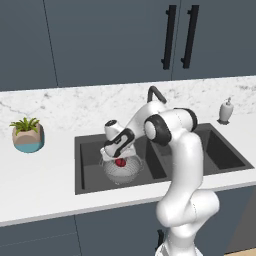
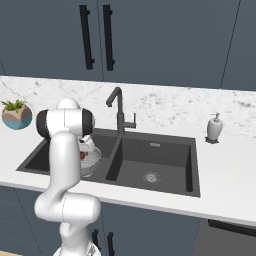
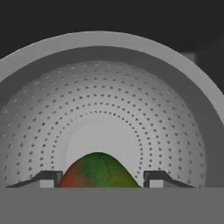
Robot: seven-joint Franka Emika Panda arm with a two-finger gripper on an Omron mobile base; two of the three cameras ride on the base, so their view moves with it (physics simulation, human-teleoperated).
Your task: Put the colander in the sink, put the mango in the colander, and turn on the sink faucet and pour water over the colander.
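Colander [image 1: 121, 171] already down in the left basin of the sink [image 1: 87, 175], near that basin's front wall; first step judged done. Mango [image 3: 98, 171] between the two finger tips of the pincer [image 3: 101, 178], directly over the perforated bowl, red and green skin filling the gap. Jaws partly apart with the fruit between them; cannot tell whether clamped on it or already let go. From the left base view, a red spot inside the colander right under the hand, so second step judged at its very end: fruit lowered into the bowl, release and withdrawal left. Third step not yet begun: sink faucet [image 2: 119, 112] standing at the back edge of the sink on the divider between the basins, no water visible from the spout, lever untouched by the arm.

Counted: one colander, one mango, one sink with two basins, one faucet, one pincer. Besides these, one potted plant [image 1: 28, 135] toward the left end of the tabletop [image 1: 40, 180] and one white soap dispenser [image 2: 215, 128] toward the right end, behind the sink's far corner.
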